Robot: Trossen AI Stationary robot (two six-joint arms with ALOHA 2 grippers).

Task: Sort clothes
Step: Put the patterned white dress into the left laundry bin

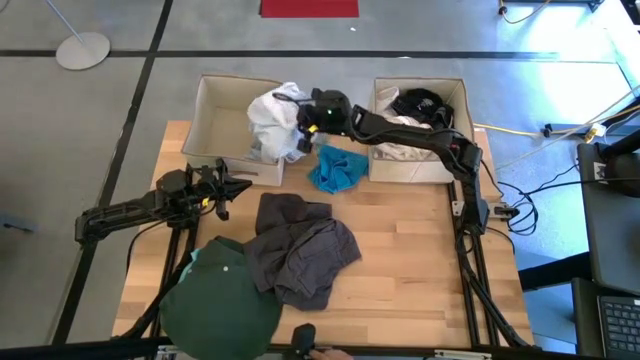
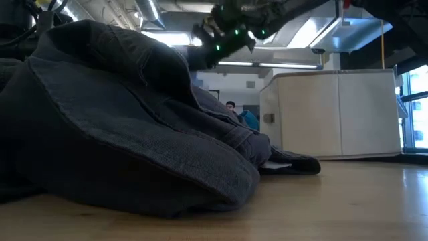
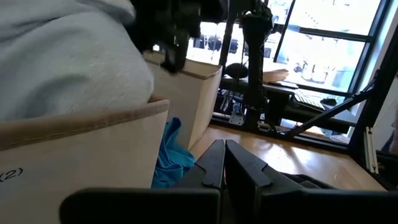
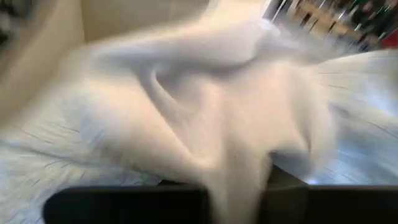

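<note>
A white garment [image 1: 272, 115] lies in the left beige box [image 1: 222, 108] and bulges over its right wall. My right gripper [image 1: 306, 118] is at that garment's right edge, above the box wall, shut on it. It also shows high up in the low view [image 2: 227, 30]. A turquoise garment [image 1: 337, 168] lies on the table between the boxes. A dark grey garment [image 1: 300, 245] lies crumpled mid-table, and a dark green one [image 1: 220, 300] at the near left. My left gripper [image 1: 238, 187] is shut and empty before the left box's near wall [image 3: 81, 149]. My right gripper holds the white garment by a bunched fold [image 4: 239, 180] that runs down between its two fingers. White cloth fills the wrist view and hides the fingertips. The fingers come level from the table's right side, and the rest of the garment rests in the left box.
The right beige box [image 1: 455, 95] holds black [image 1: 420, 103] and white [image 1: 400, 150] garments. The dark grey garment [image 2: 120, 114] blocks most of the low view. Bare wood lies at the table's near right [image 1: 420, 270].
</note>
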